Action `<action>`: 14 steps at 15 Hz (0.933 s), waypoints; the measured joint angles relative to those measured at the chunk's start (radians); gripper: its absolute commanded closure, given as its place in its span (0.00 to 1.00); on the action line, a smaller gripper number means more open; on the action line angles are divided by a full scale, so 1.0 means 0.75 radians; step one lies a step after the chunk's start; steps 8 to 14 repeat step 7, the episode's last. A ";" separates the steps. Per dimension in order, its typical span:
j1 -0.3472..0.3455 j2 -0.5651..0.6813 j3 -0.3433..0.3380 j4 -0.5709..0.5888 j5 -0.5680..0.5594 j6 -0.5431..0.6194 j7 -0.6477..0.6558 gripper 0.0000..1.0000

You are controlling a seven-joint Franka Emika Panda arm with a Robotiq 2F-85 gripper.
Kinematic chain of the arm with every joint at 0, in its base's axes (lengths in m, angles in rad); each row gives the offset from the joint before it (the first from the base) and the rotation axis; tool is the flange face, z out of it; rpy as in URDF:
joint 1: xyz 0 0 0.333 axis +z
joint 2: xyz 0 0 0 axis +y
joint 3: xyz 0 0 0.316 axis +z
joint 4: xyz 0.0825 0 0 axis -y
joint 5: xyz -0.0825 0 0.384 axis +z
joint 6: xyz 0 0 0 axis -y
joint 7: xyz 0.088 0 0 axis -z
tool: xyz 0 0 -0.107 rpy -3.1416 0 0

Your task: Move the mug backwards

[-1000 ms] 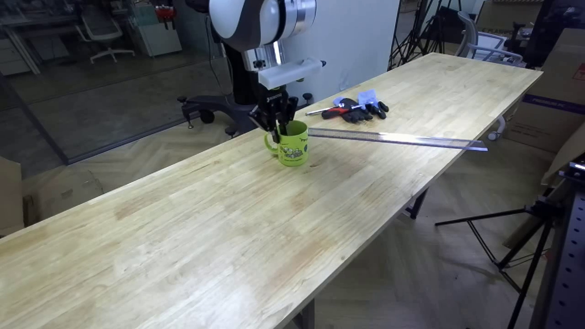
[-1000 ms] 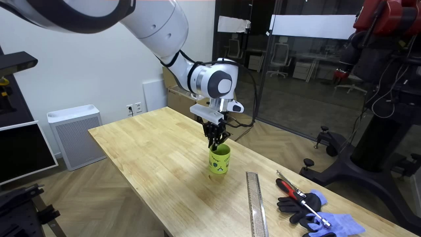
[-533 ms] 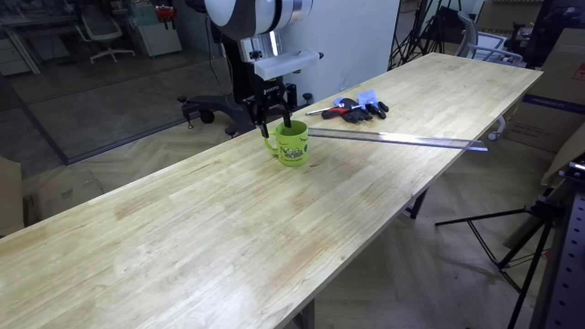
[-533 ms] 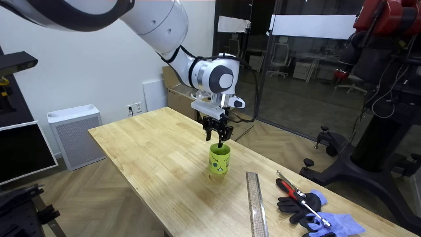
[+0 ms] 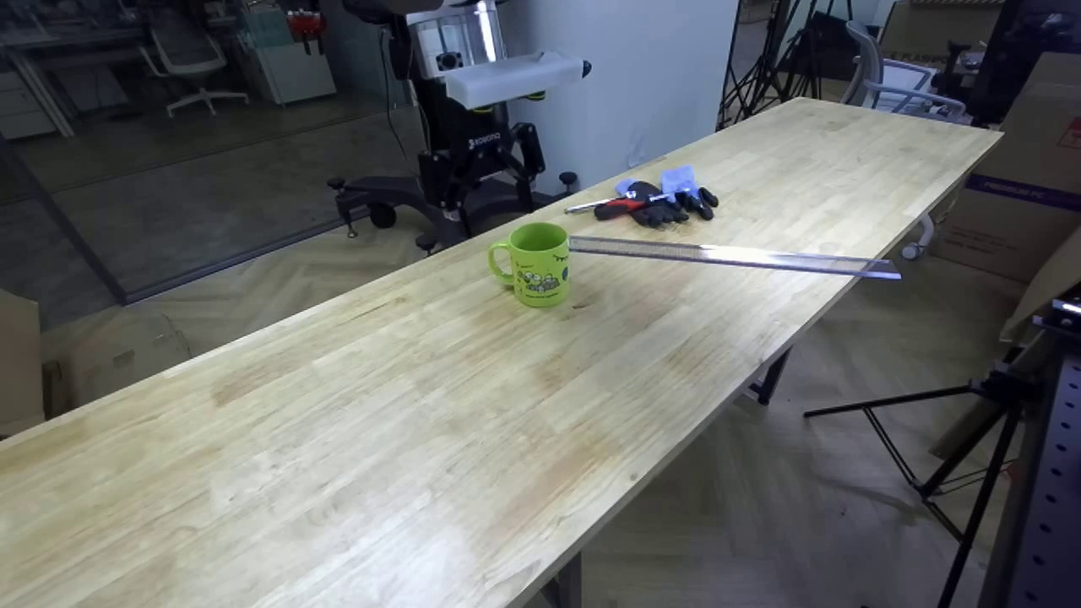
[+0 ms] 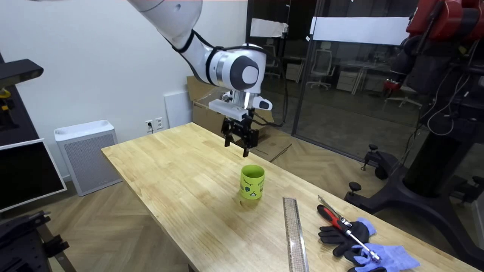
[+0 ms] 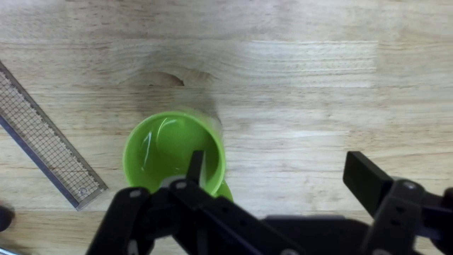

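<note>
In exterior view, "ROBOTIQ" is read in small white letters on black body of gripper [image 5: 493,214], last letters blurred. On purple band [image 5: 980,184] of cardboard box [image 5: 984,236], "PC" is made out at line's end; word before it is too soft to be read. Red mark [image 5: 1072,133] higher on same box and dark lettering on brown panel [image 5: 937,29] are blurred. Fine lettering printed on mug [image 5: 540,268] cannot be read.

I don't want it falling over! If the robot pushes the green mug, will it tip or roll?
The green mug stands upright, so a low push would probably slide it; high up, it might tip. Being round, it could then roll until its loop handle caught.
</note>
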 measured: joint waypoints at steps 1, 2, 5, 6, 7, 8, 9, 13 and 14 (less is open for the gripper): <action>0.006 -0.036 0.004 -0.046 0.006 -0.003 0.006 0.00; 0.010 -0.073 0.007 -0.094 0.017 -0.009 0.008 0.00; 0.013 -0.124 0.013 -0.163 0.034 -0.013 0.006 0.00; 0.012 -0.120 0.013 -0.161 0.034 -0.010 0.005 0.00; 0.011 -0.115 0.013 -0.160 0.034 -0.009 0.005 0.00; 0.011 -0.115 0.013 -0.160 0.034 -0.009 0.005 0.00; 0.011 -0.115 0.013 -0.160 0.034 -0.009 0.005 0.00; 0.011 -0.115 0.013 -0.160 0.034 -0.009 0.005 0.00; 0.011 -0.115 0.013 -0.160 0.034 -0.009 0.005 0.00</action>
